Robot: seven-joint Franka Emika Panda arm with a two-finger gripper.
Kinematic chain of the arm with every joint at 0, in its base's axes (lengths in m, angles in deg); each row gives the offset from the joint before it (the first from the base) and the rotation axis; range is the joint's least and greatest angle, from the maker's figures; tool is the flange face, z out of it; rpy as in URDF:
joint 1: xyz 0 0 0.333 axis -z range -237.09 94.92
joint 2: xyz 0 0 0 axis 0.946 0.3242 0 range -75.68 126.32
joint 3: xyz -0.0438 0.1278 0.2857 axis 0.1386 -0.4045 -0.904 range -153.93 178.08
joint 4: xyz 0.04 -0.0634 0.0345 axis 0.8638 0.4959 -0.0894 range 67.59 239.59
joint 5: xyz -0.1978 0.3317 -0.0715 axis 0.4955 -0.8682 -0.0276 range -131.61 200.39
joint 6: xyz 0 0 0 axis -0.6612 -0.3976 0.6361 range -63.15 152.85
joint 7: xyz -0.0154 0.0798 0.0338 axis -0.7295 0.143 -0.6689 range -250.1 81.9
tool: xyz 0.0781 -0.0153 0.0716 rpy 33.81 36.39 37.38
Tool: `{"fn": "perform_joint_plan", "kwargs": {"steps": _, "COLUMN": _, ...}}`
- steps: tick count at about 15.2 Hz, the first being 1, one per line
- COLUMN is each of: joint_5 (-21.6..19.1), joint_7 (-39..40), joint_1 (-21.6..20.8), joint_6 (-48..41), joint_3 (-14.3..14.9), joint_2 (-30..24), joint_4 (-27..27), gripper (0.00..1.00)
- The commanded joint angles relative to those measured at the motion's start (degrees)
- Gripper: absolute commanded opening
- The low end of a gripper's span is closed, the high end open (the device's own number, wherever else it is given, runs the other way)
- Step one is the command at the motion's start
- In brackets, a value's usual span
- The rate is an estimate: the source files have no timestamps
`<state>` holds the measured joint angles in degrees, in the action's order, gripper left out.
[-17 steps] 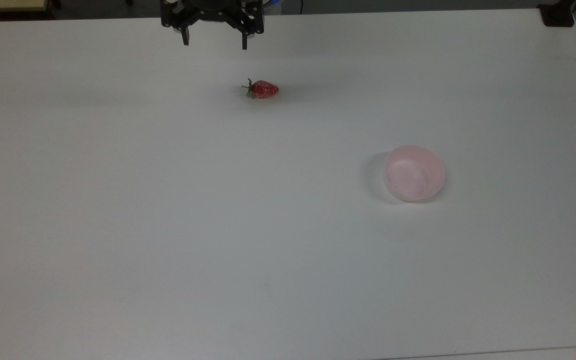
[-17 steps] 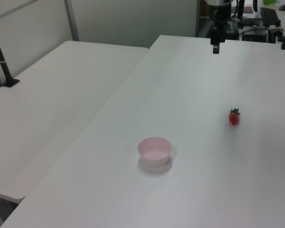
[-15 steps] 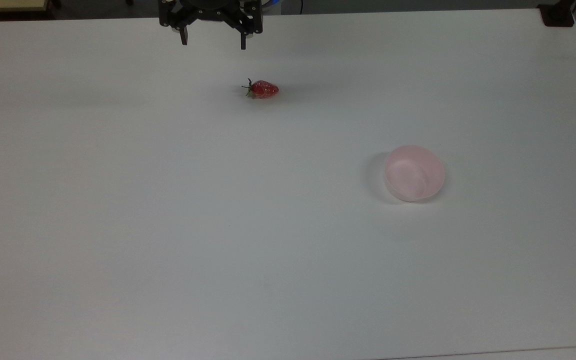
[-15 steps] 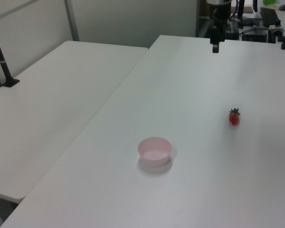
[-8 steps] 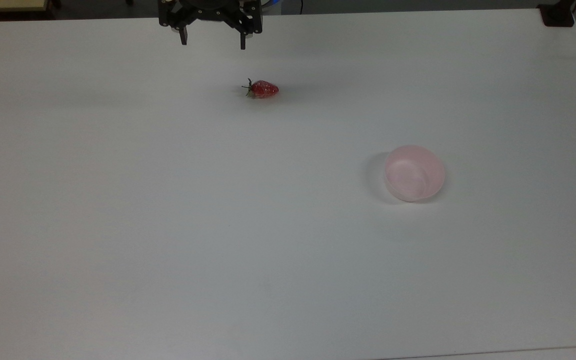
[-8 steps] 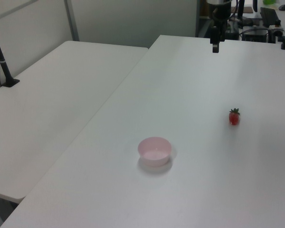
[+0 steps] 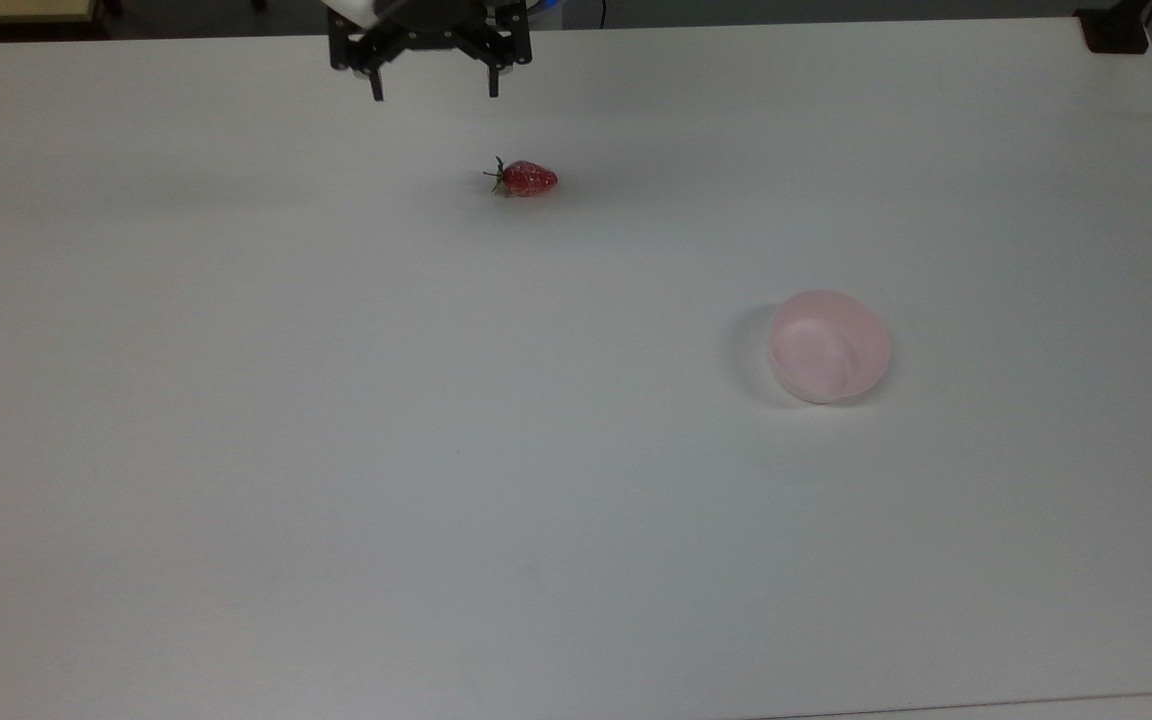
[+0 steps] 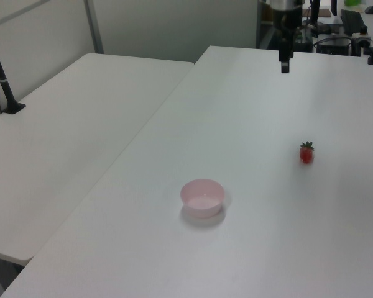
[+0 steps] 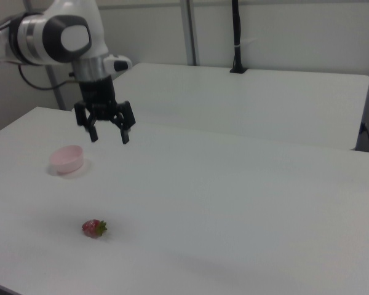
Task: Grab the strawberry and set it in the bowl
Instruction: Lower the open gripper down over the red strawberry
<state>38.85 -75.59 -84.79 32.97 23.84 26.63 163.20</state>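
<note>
Findings, ordered from the top view's near edge outward.

1. The white table (image 7: 336, 500) is bare across its near half.

2. The pale pink bowl (image 7: 829, 346) stands upright, mouth up, with nothing in it. From the table's centre in the top view it lies at about 3 o'clock. It is open to a drop from above, so it is judged ready to receive.

3. The strawberry (image 7: 526, 178) lies on its side on the table, leafy stem toward the top view's left and tip toward the top view's right. It sits at about 10 o'clock from the bowl and well apart from it. Nothing touches it.

4. The gripper (image 7: 433, 92) hangs above the table's far edge, fingers pointing down. In the top view it is at about 11 o'clock from the strawberry, near it but not over it. The jaws stand spread wide with nothing between them, but the wrist must turn for them to straddle the fruit across its narrow width.

5. Assessment: the pick has not begun. The next move calls for travel over the strawberry, then descent. The glossy, rounded fruit may slip or roll if pinched off-centre.
</note>
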Motion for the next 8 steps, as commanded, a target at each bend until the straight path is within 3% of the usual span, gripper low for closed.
{"fn": "perform_joint_plan", "kwargs": {"steps": 1, "joint_5": 2.13, "joint_7": 14.49, "joint_1": -2.46, "joint_6": -0.2, "joint_3": 0.71, "joint_2": -1.57, "joint_4": 6.54, "gripper": 1.0}}
{"fn": "perform_joint_plan", "kwargs": {"steps": 4, "joint_5": 3.71, "joint_7": 26.43, "joint_1": -2.64, "joint_6": 1.81, "joint_3": 0.37, "joint_2": -1.23, "joint_4": 9.71, "gripper": 1.0}}
{"fn": "perform_joint_plan", "kwargs": {"steps": 8, "joint_5": 7.84, "joint_7": 42.96, "joint_1": -3.69, "joint_6": 12.25, "joint_3": 0.19, "joint_2": -0.87, "joint_4": 17.87, "gripper": 1.0}}
